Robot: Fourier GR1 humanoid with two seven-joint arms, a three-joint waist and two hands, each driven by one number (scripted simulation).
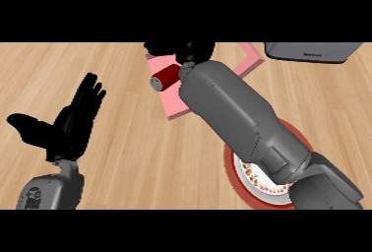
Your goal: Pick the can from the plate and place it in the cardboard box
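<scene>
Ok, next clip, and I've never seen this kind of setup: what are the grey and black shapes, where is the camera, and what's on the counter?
The camera sits where the robot's head would be, looking steeply down at a wooden counter. The two grey shapes rising from the bottom edge are its forearms, each ending in a black hand.

The left hand is open with fingers up, resting at the view's left and holding nothing.

The right hand reaches across to the pink cardboard box and is off the red can, which lies on its side in the box.

Under the right forearm lies a round plate with a red rim, now without the can. A grey object shows at the top right corner; I cannot tell what it is.
</scene>
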